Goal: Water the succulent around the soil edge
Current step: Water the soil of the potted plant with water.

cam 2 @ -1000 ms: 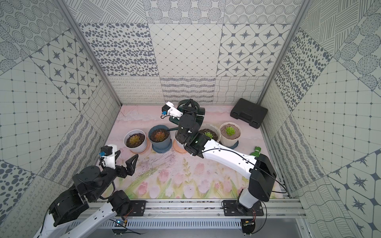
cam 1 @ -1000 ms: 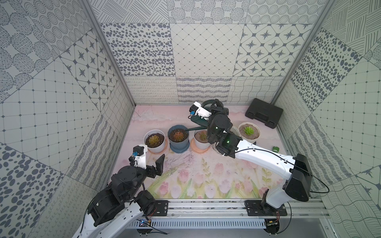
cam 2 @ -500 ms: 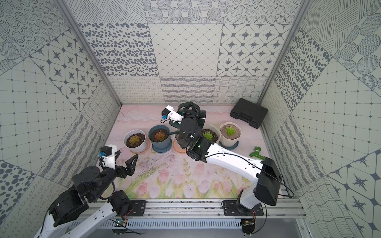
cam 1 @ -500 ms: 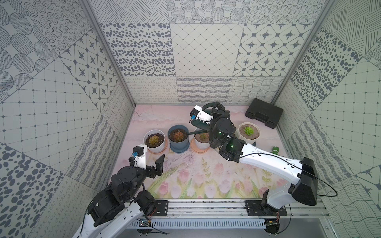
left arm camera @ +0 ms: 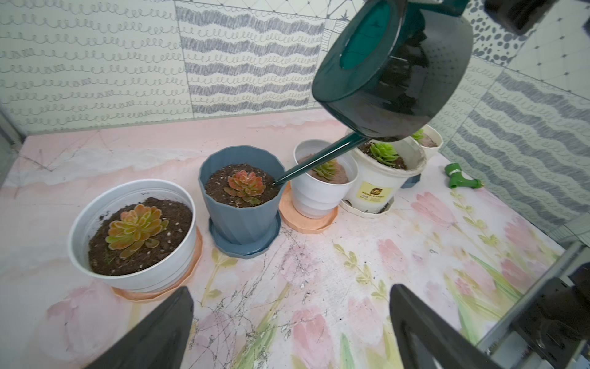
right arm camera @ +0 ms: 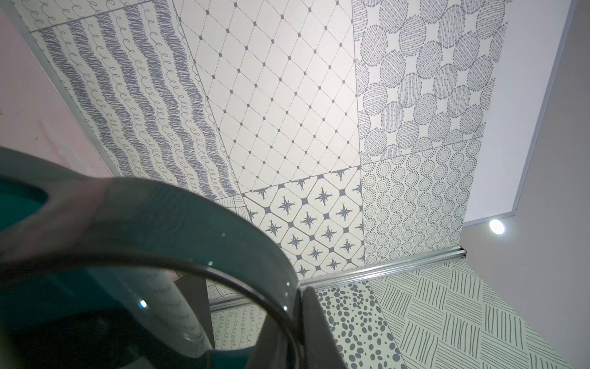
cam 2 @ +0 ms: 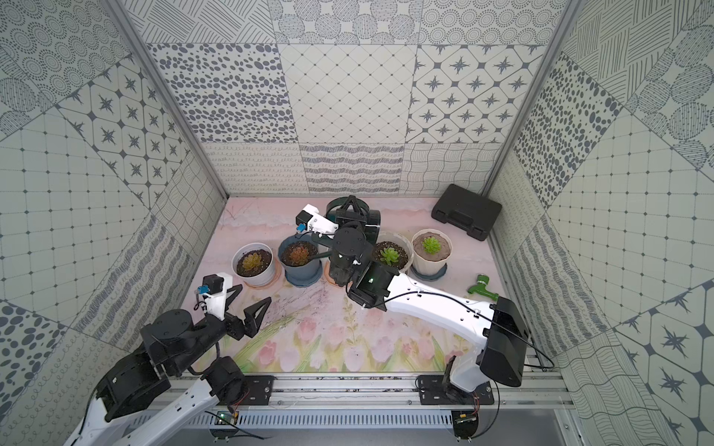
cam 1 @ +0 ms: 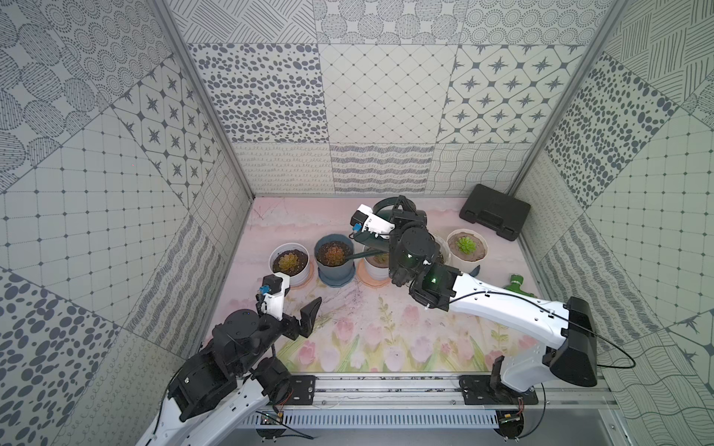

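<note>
Tilted watering can point(left arm camera: 392, 70) clamped in right tool point(cam 2: 349, 210); spout tip over blue pot point(left arm camera: 242, 220) soil; left tool point(left arm camera: 291, 326) apart, near left; succulent point(cam 1: 466, 244) far right

A robotics lab test cell is indicated by patterned wall panels point(cam 1: 386, 116) framed in aluminium, robot arms point(cam 1: 502, 309) bolted to a rail point(cam 1: 386, 386), and a flower-printed table point(cam 1: 386, 340).

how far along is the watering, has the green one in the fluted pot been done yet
Done: the watering can is lifted and tilted, right gripper jaws shut on its handle. In hand: its spout tip hangs over the blue pot near its rim. Left: the succulent in the white fluted pot, whose tan soil edge shows no wet patch.
</note>
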Robot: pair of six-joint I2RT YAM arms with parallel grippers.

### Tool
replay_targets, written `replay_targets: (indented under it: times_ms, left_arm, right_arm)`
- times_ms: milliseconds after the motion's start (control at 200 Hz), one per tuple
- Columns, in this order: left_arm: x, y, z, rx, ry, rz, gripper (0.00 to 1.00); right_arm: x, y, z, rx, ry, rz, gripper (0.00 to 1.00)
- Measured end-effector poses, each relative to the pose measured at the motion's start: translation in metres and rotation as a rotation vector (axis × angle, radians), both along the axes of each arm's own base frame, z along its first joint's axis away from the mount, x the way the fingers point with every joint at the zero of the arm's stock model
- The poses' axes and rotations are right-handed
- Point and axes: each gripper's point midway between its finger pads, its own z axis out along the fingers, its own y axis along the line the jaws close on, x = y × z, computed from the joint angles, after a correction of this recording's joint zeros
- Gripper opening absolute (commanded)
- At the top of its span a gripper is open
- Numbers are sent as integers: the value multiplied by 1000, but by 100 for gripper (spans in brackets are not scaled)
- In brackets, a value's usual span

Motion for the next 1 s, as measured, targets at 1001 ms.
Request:
replay_targets:
  times_ms: [1001]
  left_arm:
    - [-11,-18,6,-38,-6,-122,99]
  right_arm:
    - [3,-96,-4,501,71,-84,0]
